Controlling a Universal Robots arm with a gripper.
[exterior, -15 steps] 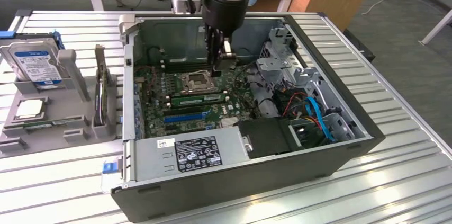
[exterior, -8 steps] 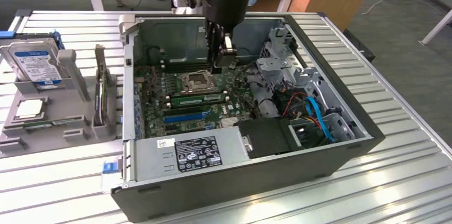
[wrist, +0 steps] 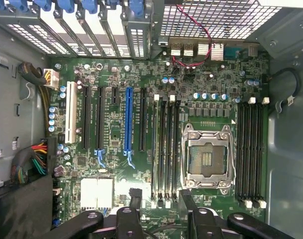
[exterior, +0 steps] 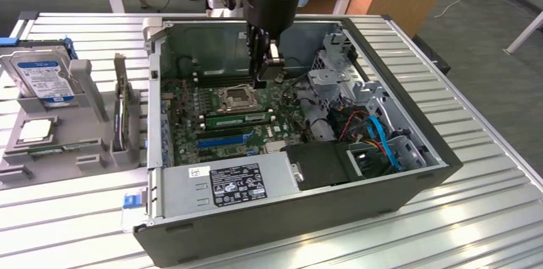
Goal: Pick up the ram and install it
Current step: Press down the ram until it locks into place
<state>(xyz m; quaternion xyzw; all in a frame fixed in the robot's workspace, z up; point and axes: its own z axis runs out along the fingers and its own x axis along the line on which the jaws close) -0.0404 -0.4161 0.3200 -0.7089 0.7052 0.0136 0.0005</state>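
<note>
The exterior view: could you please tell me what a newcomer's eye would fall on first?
The open computer case, its green motherboard laid bare, draws the eye first. The robot arm reaches down into it, its open, empty claw hanging above the board near the processor socket. At the exterior view's left a hard drive with a blue-white label stands in a grey holder.

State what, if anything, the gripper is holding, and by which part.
Nothing is held: the gripper hangs over the motherboard, jaws open, with the memory slots showing between them.
</note>
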